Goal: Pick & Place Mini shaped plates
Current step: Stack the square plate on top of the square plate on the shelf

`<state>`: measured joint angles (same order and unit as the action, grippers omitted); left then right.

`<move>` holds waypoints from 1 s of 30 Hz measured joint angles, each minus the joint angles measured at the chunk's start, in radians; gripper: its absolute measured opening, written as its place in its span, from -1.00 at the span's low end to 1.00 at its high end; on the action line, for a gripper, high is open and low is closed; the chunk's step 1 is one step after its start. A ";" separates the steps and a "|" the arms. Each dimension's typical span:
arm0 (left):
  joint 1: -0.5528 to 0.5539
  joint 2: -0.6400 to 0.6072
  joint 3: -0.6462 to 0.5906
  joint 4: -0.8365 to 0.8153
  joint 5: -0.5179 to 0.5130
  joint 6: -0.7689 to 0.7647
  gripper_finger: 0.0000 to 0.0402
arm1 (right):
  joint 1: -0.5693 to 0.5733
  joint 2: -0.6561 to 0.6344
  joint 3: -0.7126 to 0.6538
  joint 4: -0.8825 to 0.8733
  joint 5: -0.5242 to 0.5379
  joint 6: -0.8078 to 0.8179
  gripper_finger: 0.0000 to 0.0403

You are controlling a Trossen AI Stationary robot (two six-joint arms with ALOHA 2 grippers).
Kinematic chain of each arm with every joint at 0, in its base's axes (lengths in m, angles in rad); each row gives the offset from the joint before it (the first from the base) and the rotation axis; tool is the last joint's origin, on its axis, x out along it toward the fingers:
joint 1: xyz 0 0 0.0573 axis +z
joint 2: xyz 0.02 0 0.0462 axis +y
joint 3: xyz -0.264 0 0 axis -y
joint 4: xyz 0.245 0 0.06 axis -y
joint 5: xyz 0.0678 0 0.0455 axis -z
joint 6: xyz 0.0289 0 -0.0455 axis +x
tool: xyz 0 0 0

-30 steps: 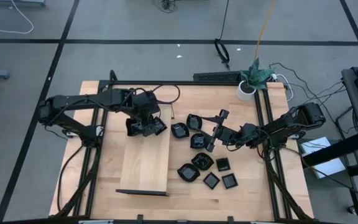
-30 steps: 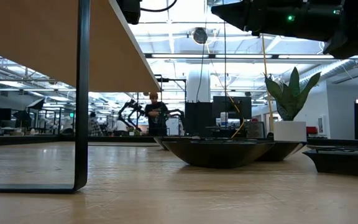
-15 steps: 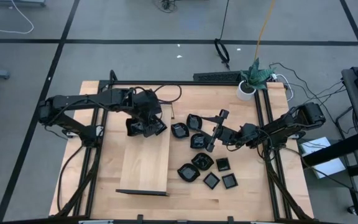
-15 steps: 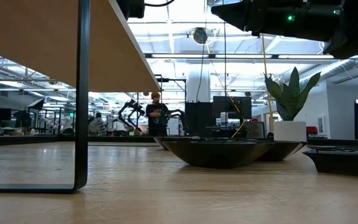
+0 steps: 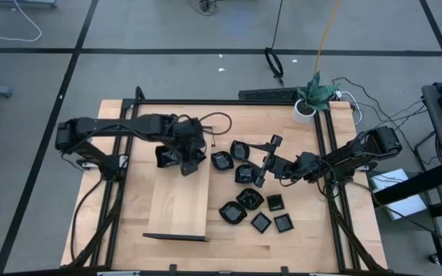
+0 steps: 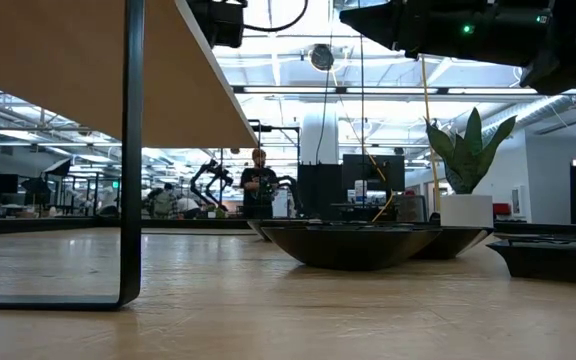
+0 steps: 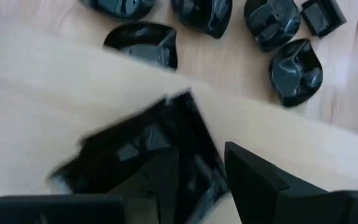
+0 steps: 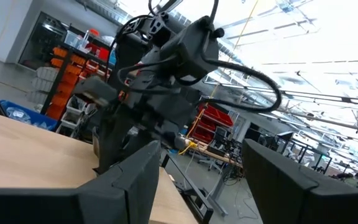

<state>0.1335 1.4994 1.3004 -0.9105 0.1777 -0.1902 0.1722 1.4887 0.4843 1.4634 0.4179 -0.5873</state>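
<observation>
Several glossy black mini shaped plates (image 5: 245, 173) lie on the table right of the long pale wooden board (image 5: 176, 203); in the low view they show as dark bowls (image 6: 353, 245). My left gripper (image 5: 190, 162) is over the board's far end near its right edge, part open above a square black plate (image 7: 135, 152). My right gripper (image 5: 265, 162) hovers among the plates on the table, open and empty, facing the left arm (image 8: 166, 56). My left gripper (image 7: 201, 162) holds nothing; the square plate lies on the board beneath it. Both fingers are above the dish. It comes from above, slanting toward the table's right.
The board is a raised shelf on a black frame leg (image 6: 133, 150). A potted plant (image 5: 307, 107) stands at the table's far right corner. More small plates (image 5: 261, 221) lie toward the near side. Bare board (image 5: 176, 222) stretches toward the near edge.
My left gripper has shifted a little toward the table's right and near side over the board's far end, its arm stretching out, but the square plate has stayed where it was. My right arm has kept still.
</observation>
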 joint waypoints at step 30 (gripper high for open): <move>-0.010 -0.068 0.033 -0.109 -0.416 -0.078 -0.23 | 0.000 0.000 0.000 -0.001 0.000 0.000 0.05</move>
<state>0.1230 1.4312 1.3331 -1.0195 -0.2384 -0.2678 0.1719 1.4887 0.4843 1.4624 0.4179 -0.5873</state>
